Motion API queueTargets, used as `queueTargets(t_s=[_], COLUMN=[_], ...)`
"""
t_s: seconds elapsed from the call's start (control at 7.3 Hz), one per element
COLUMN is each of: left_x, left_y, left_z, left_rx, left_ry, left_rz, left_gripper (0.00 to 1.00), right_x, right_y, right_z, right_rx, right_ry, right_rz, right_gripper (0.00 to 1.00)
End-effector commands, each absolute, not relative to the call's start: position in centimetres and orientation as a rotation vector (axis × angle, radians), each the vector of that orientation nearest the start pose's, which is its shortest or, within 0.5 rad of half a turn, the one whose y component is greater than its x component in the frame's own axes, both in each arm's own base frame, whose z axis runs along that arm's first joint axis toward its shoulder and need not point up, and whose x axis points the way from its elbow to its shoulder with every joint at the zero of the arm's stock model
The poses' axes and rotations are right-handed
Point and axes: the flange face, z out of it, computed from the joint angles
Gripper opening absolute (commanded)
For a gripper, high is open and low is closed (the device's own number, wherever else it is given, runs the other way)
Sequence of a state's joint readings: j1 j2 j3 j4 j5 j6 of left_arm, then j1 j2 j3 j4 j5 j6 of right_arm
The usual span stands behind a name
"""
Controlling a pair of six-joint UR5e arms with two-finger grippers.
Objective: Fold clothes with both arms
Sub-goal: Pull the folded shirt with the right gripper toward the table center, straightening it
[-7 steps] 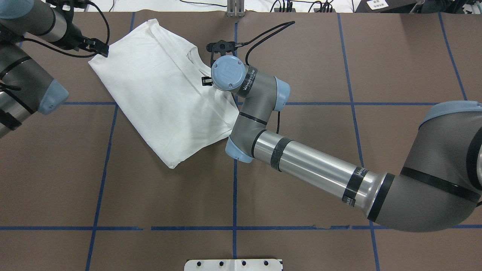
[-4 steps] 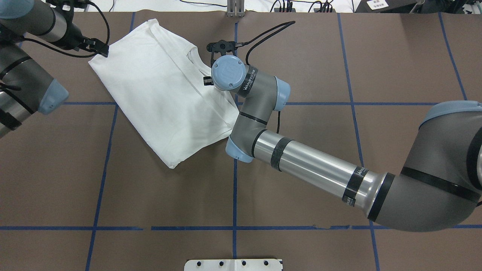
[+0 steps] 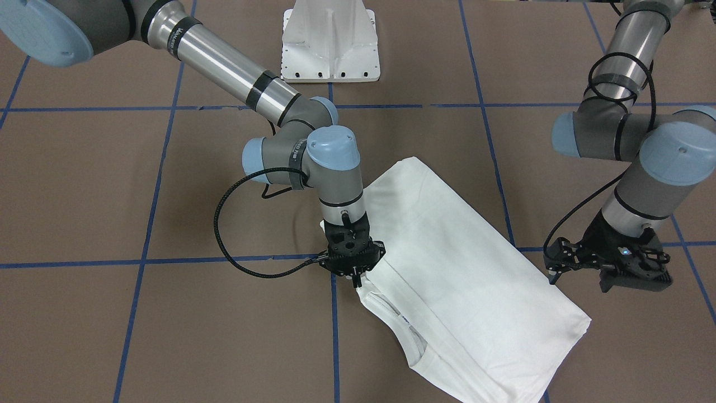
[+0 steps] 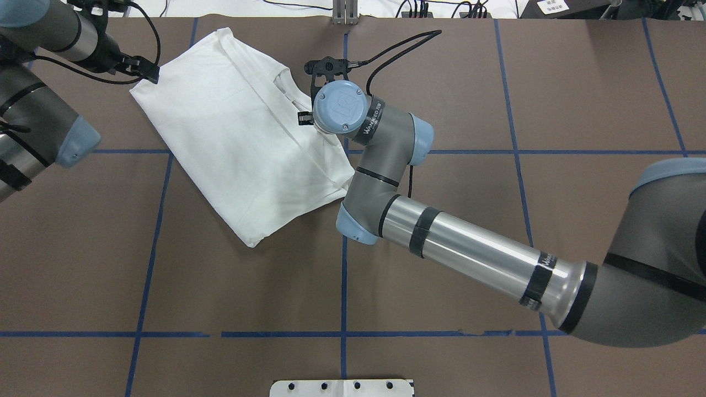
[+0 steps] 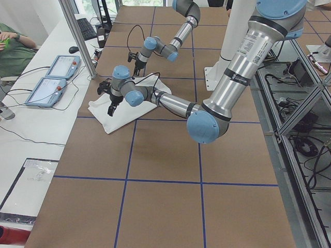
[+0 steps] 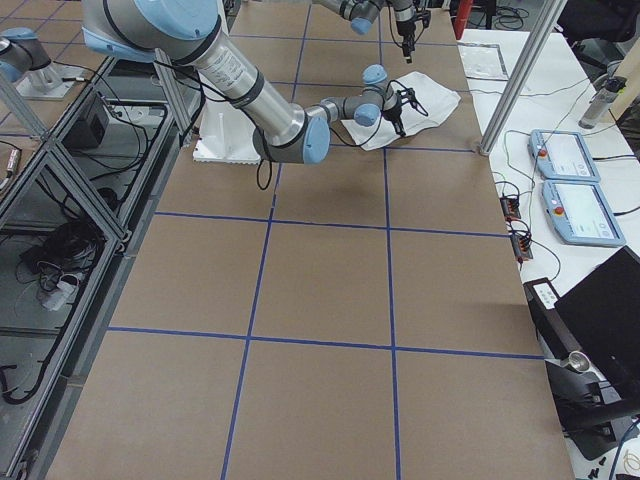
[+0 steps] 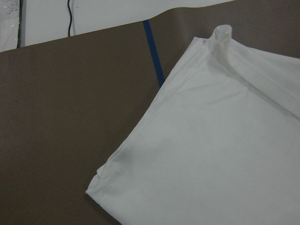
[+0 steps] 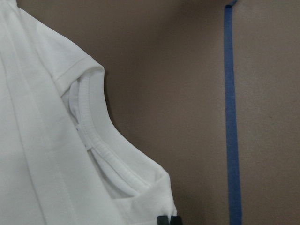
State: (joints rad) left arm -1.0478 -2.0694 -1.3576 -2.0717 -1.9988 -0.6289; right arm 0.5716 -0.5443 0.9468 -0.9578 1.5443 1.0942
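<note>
Shirt: the white shirt [image 4: 237, 138] lies folded into a long rectangle, flat on the counter [image 4: 441, 248]. It sits in the upper left of the overhead view, running diagonally from the top edge down toward the centre. In the front-facing view [image 3: 464, 268] it fills the lower right of centre.
Collar: the ribbed neck opening [image 8: 98, 150] shows at the edge of the fold that faces the middle of the counter. A small label [image 3: 404, 320] is just inside it.
Right arm: the right arm [image 4: 469, 253] reaches in from the lower right of the overhead view, with its wrist over the shirt's collar-side edge.
Right jaws: clenched on the shirt's edge just beside the collar. In the right wrist view a dark fingertip [image 8: 168, 220] sits on the cloth corner at the bottom of the frame.
Left arm: the left arm [image 4: 33, 110] comes in at the upper left of the overhead view and hangs over the shirt's outer corner.
Left jaws: they look released, spread apart just beside the shirt's long edge in the front-facing view. No cloth shows between them.
Left wrist view: a flat corner of the shirt [image 7: 211, 140] lies on the brown counter.
Counter markings: blue tape lines [image 4: 343, 275] form a grid.
Pedestal: a white metal pedestal [image 3: 331, 42] stands at the top centre of the front-facing view, well apart from the shirt.
</note>
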Motion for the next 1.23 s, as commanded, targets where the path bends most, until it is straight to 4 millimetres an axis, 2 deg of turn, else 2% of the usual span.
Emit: queueTargets(t_s=[0.0,0.27,0.41,0.55,0.68,0.82,1.1], left_x=[27.7,27.7,27.7,27.8,27.9,27.9,28.0], left_y=[-66.5,-66.4,-66.4,-66.3,-66.3,-66.3,-66.2], left_z=[41.9,41.7,41.5,41.5,41.5,41.5,41.5], left_rx=[0.427,0.43,0.433,0.432,0.432,0.432,0.432], left_ry=[0.76,0.764,0.765,0.766,0.766,0.766,0.767], left_rz=[0.069,0.071,0.071,0.073,0.074,0.074,0.076], left_gripper=[1.0,1.0,1.0,1.0,1.0,1.0,1.0], right_x=[-61.0,-56.7,-54.0,-51.3,-50.9,-52.1,-53.0], right_y=[-51.6,-47.1,-43.6,-40.4,-36.9,-34.8,-33.0], right_z=[22.5,25.0,26.9,28.0,28.5,28.5,29.2], right_rx=[0.514,0.49,0.504,0.488,0.473,0.482,0.481], right_ry=[-0.891,-0.894,-0.895,-0.89,-0.893,-0.892,-0.885], right_rz=[0.073,0.087,0.075,0.094,0.147,0.154,0.175], right_gripper=[0.0,0.0,0.0,0.0,0.0,0.0,0.0])
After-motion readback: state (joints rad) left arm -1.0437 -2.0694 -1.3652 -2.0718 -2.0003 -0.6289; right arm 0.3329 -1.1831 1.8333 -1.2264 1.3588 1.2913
